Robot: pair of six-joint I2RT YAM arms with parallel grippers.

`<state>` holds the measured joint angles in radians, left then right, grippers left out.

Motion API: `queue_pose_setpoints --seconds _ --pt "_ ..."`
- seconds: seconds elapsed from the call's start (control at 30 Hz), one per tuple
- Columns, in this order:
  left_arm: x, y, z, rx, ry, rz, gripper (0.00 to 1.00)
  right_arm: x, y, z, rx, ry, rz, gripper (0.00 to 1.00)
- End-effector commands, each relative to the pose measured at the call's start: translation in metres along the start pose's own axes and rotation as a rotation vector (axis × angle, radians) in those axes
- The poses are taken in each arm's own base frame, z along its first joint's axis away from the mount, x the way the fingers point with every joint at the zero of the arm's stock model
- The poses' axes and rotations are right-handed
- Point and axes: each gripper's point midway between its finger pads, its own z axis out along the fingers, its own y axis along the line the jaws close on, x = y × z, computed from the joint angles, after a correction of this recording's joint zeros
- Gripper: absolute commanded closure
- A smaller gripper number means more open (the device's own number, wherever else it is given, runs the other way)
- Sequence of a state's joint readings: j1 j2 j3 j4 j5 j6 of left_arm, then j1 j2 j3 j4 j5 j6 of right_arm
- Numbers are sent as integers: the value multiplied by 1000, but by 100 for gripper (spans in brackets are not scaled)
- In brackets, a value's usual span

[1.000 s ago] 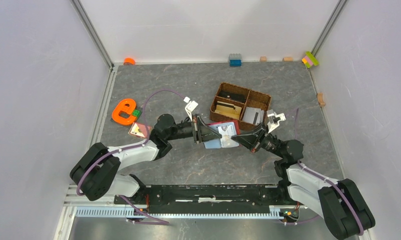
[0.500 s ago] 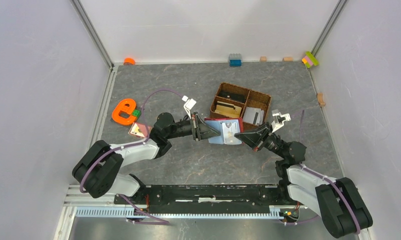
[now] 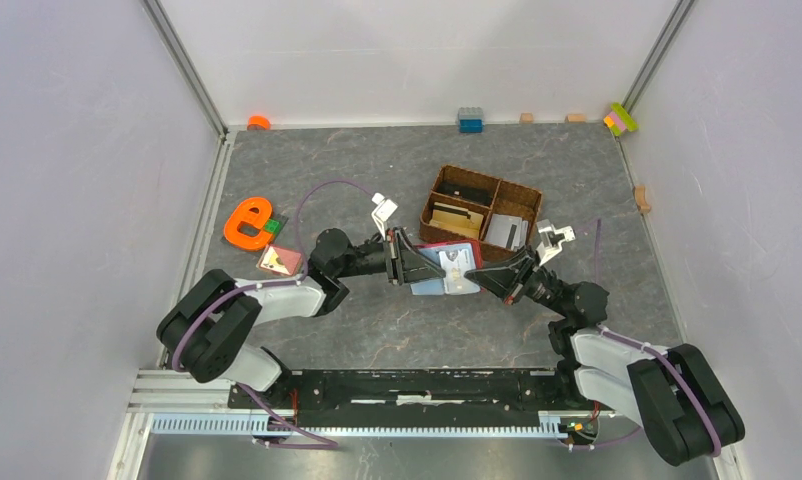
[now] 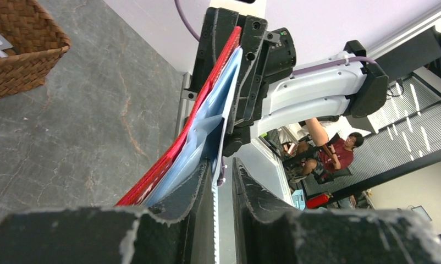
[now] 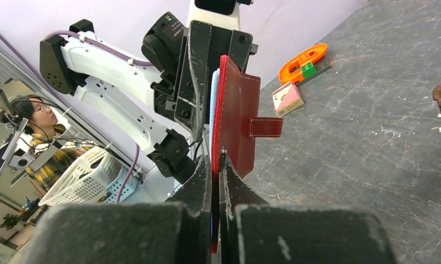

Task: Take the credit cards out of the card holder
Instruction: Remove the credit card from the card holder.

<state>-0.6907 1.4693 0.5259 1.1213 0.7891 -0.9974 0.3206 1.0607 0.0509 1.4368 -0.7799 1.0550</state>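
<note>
Down by the near edge, both arms lean in toward each other over the grey surface, and between them the right one holds the card holder up off it, roughly flat and face up. The right claw is pinched tight on the dark red holder's edge, fingers pressed flat against the leather, the strap tab sticking out sideways. The light blue sleeves are the holder's own inner pages, spread open toward the left arm. The left claw is nearly closed with nothing between its fingers.

Just beyond the holder sits a brown wicker basket with compartments. Off to the left lie an orange letter-shaped toy and a small pink block. A blue brick rests at the far wall.
</note>
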Motion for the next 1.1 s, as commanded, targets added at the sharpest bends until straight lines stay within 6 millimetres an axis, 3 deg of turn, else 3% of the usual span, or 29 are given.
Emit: queue_pose_setpoints --seconds 0.0,0.17,0.37,0.57,1.07 --pt "-10 -22 6 84 -10 46 73 -11 19 5 -84 -21 -72 100" --pt "-10 -23 6 88 -5 48 76 -10 19 6 -85 -16 -69 100" --pt "-10 -23 6 82 -8 53 98 -9 20 7 -90 -12 -70 100" --pt "-12 -9 3 -4 -17 55 98 -11 17 5 -68 -26 -85 92" --pt "-17 -2 -5 -38 -48 55 98 -23 5 -9 5 -103 -77 98"
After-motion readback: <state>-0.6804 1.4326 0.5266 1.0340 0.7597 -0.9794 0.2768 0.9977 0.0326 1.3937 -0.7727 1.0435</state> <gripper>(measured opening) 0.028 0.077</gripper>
